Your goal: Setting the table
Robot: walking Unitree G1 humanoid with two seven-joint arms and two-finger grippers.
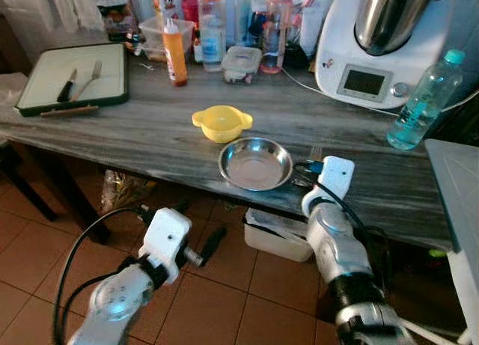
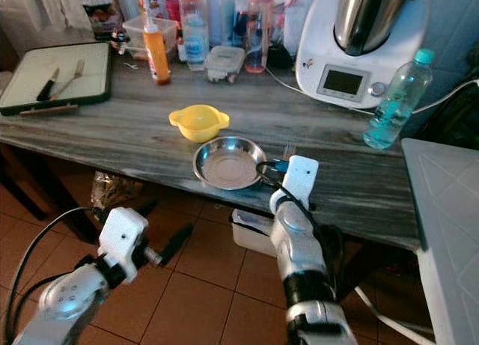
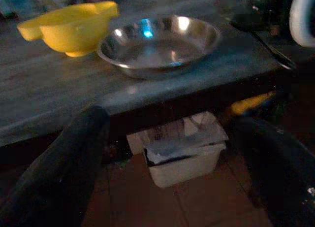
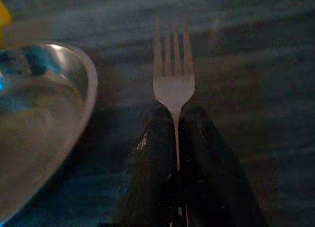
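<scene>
A steel plate (image 1: 255, 163) lies near the front edge of the grey wooden table (image 1: 135, 135), with a yellow bowl (image 1: 221, 123) just behind it. My right gripper (image 4: 175, 111) is low over the table to the right of the plate, shut on the handle of a fork (image 4: 173, 54). The fork's tines point away toward the back of the table. My left gripper (image 1: 187, 224) is open in front of the table's front edge, left of the plate, with its fingers (image 3: 64, 163) wide apart. A green-rimmed tray (image 1: 45, 102) at the far left holds a knife (image 1: 67, 85) and another fork (image 1: 88, 79).
Bottles and jars crowd the back of the table, among them an orange bottle (image 1: 175, 53). A white kitchen machine (image 1: 374, 60) and a clear water bottle (image 1: 425, 100) stand at the back right. A white plastic box (image 1: 277, 239) sits on the floor under the table.
</scene>
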